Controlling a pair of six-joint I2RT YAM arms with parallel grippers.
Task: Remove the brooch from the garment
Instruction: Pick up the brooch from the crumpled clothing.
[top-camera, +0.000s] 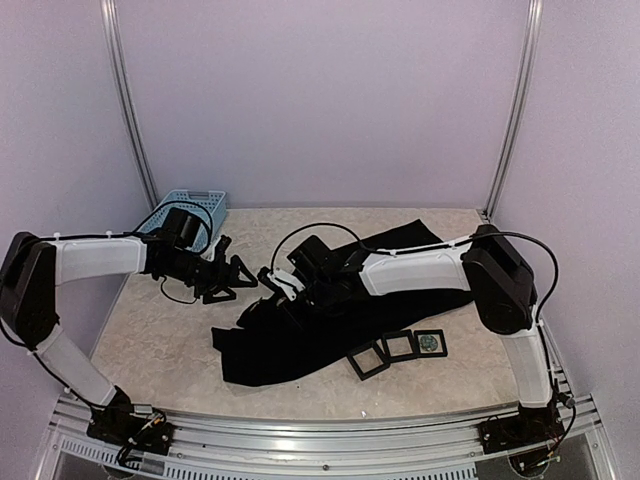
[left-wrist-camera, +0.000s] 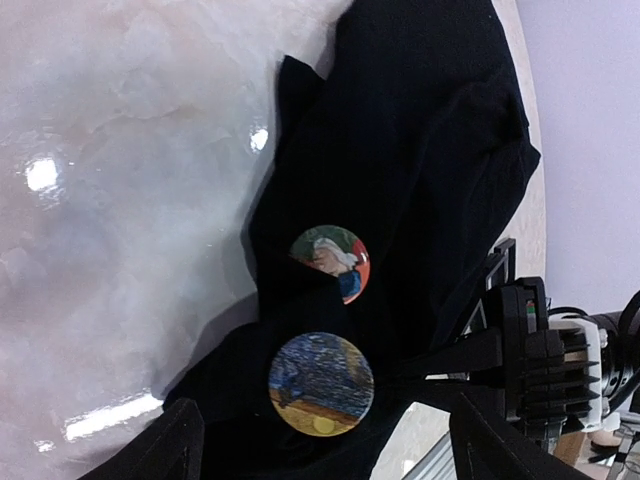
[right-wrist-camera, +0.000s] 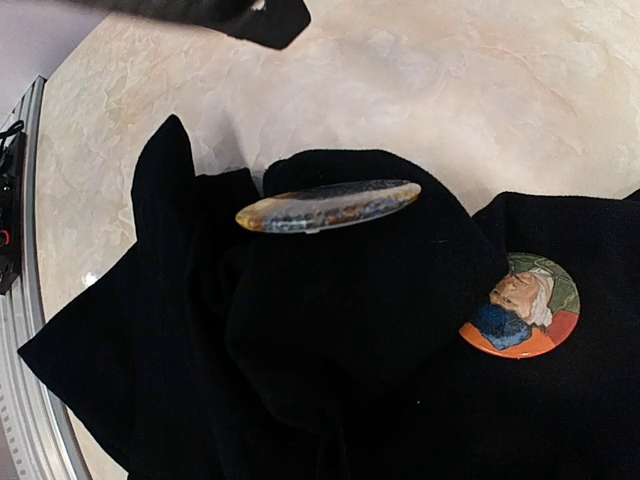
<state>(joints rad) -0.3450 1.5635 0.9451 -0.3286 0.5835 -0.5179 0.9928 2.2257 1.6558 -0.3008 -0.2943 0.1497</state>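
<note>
The black garment (top-camera: 300, 335) lies crumpled mid-table. Two round brooches are pinned to it. A blue-and-yellow brooch (left-wrist-camera: 321, 384) sits on a raised fold and shows edge-on in the right wrist view (right-wrist-camera: 328, 205). A portrait brooch with an orange rim (left-wrist-camera: 331, 263) lies beside it, also seen in the right wrist view (right-wrist-camera: 520, 318). My left gripper (left-wrist-camera: 322, 445) is open, its fingers (left-wrist-camera: 160, 450) still short of the blue brooch. My right gripper (top-camera: 278, 285) pinches the raised fold under that brooch. Its fingers are hidden in the black fabric in the right wrist view.
A light-blue basket (top-camera: 190, 208) stands at the back left behind the left arm. Three small black square frames (top-camera: 398, 348) lie at the garment's near right edge, and the rightmost frame (top-camera: 430, 344) holds a round badge. The table's metal front rail (top-camera: 320, 430) runs along the near side.
</note>
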